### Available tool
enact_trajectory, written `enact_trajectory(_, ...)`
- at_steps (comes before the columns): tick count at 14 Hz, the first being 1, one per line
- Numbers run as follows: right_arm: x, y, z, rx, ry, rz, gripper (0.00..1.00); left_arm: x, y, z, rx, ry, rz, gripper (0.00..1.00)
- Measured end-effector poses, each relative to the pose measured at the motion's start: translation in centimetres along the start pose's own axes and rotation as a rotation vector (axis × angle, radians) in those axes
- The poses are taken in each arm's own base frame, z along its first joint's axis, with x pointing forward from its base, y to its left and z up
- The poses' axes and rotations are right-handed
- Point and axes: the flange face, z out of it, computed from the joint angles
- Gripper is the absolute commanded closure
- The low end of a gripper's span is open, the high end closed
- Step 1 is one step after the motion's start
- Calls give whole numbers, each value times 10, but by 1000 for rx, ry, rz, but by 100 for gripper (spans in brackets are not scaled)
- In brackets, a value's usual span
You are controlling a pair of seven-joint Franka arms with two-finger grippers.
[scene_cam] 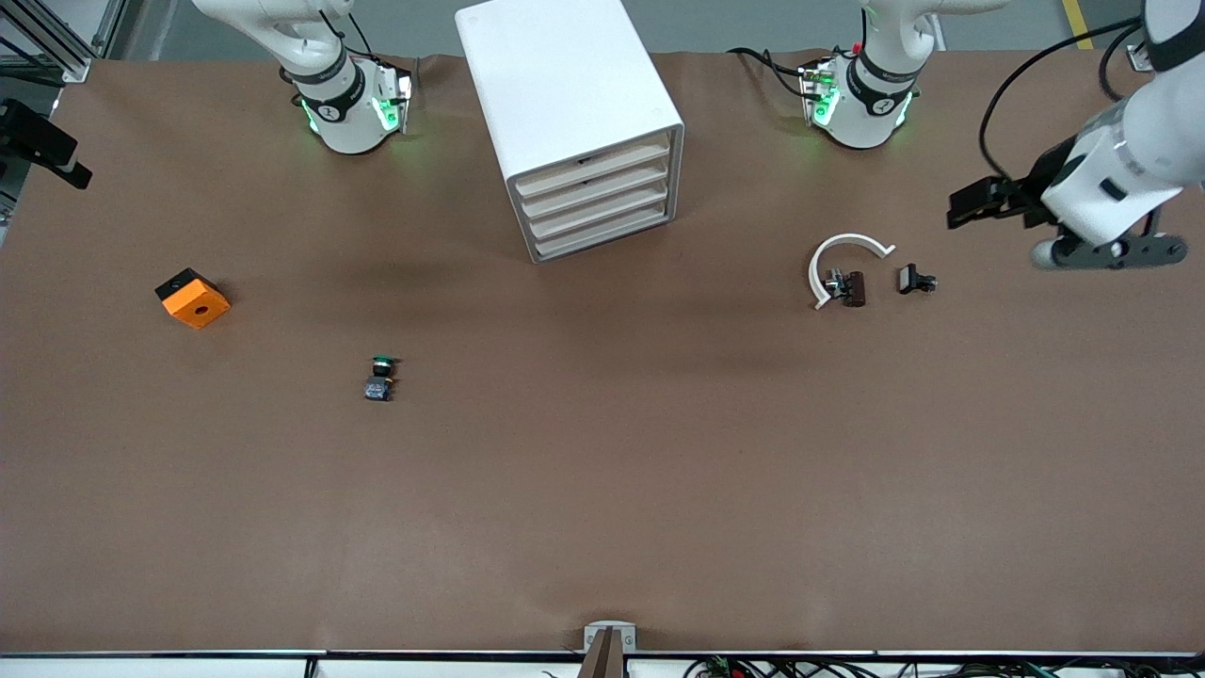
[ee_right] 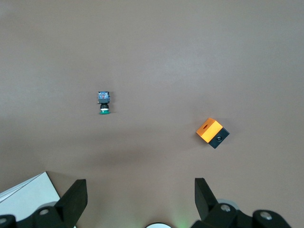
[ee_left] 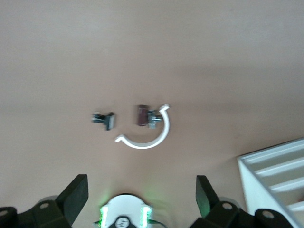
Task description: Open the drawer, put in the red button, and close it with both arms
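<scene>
The red button shows in no view. A switch with a green cap point(scene_cam: 380, 377) lies on the brown table, nearer the front camera than the white drawer cabinet point(scene_cam: 574, 104); it also shows in the right wrist view point(ee_right: 103, 102). All the cabinet's drawers point(scene_cam: 598, 202) are shut. My left gripper point(scene_cam: 974, 204) hangs high over the left arm's end of the table, open and empty point(ee_left: 141, 197). My right gripper point(ee_right: 140, 199) is at the left edge of the front view; in its wrist view it is open and empty, high above the table.
An orange and black box point(scene_cam: 193, 298) lies toward the right arm's end and shows in the right wrist view point(ee_right: 213, 133). A white C-shaped ring point(scene_cam: 843, 259) with a brown part and a small black clip point(scene_cam: 915, 280) lie toward the left arm's end.
</scene>
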Motion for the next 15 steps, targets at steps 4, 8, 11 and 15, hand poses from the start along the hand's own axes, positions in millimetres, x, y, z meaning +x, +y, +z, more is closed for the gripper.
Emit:
enact_trajectory(4, 0, -1, 0, 4, 0, -1, 0, -19, -17, -11, 24, 65, 35, 0)
enact_trajectory(8, 0, -1, 0, 5, 1, -1, 0, -34, -42, 0, 10, 149, 55, 0)
enact_trajectory(11, 0, -1, 0, 5, 1, -1, 0, -50, -44, -16, 7, 205, 54, 0)
enact_trajectory(15, 0, -1, -1, 5, 3, -1, 0, -53, -44, -30, 6, 238, 55, 0)
